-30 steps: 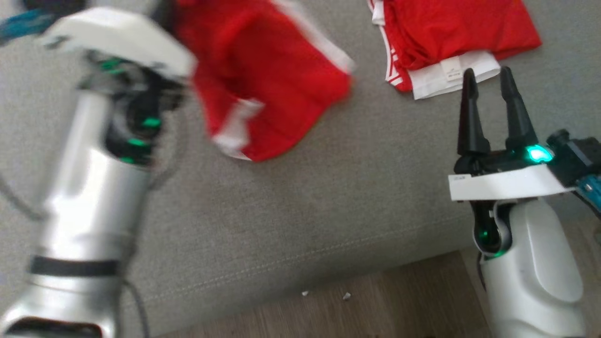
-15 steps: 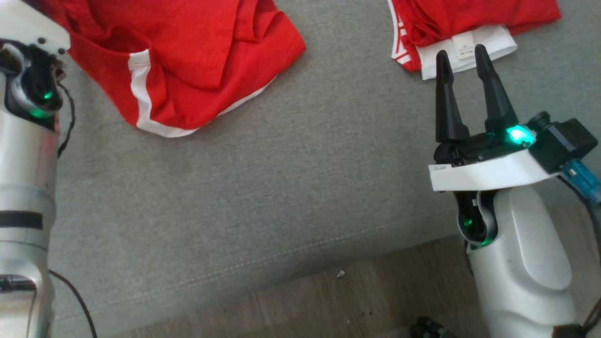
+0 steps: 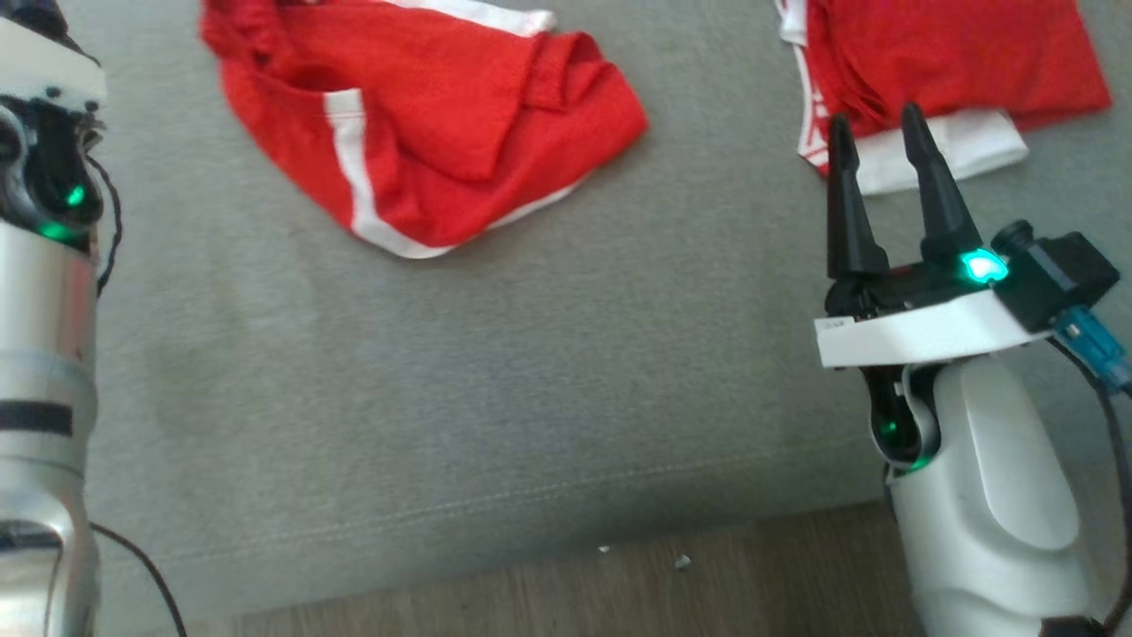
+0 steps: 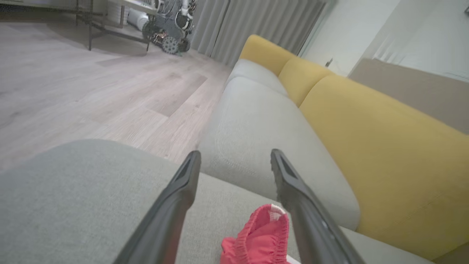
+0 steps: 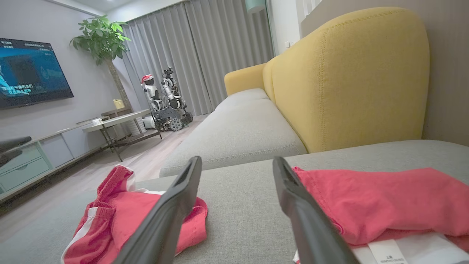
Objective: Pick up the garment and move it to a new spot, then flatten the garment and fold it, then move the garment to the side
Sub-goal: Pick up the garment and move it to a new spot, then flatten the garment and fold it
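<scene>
Garment (image 3: 424, 141), red shorts with white trim, lies crumpled and loose on the grey sofa cushion (image 3: 531, 398). The head view has it up left of centre, with a second red garment (image 3: 955, 62) folded off to the right. The left wrist view catches a bunched red edge below the left claw (image 4: 235, 154), fingers spread wide and empty. The right claw (image 3: 875, 118) gapes too, and its wrist view adds the yellow backrest (image 5: 348, 80).
</scene>
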`<state>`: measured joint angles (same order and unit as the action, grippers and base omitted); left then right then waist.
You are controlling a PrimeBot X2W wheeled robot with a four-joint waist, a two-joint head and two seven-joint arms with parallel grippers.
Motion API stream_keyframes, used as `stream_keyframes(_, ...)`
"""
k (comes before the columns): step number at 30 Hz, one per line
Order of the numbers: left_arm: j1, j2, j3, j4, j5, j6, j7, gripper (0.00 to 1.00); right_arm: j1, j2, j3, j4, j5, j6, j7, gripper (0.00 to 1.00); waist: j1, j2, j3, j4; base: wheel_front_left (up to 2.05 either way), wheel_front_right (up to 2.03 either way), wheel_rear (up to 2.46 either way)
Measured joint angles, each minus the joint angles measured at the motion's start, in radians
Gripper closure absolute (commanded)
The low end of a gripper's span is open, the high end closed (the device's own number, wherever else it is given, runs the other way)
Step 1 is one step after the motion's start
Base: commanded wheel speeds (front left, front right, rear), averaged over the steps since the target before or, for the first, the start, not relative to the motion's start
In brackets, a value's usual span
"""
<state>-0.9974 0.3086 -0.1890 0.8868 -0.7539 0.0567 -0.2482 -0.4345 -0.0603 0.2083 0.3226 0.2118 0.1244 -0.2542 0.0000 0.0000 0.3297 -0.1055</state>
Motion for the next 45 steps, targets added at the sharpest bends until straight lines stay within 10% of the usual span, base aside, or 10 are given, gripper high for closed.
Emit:
stream_keyframes(23,0.797,-0.253,0.192,-0.722,0.229,-0.146,-0.008,0.0,0.157,0.001,-0.101,0.041,-0.101,0.0,0.009,0.0,-0.0001,0.0,-0.183,0.183,0.0,0.0,0.0)
stream_keyframes(45,0.638,-0.251,0.053,-0.579,0.506,-0.176,-0.007,0.0,0.15,0.002,-0.041,0.01,-0.053,0.0,0.017,0.0,0.0,0.0,-0.092,0.039,0.0,0.0,0.0)
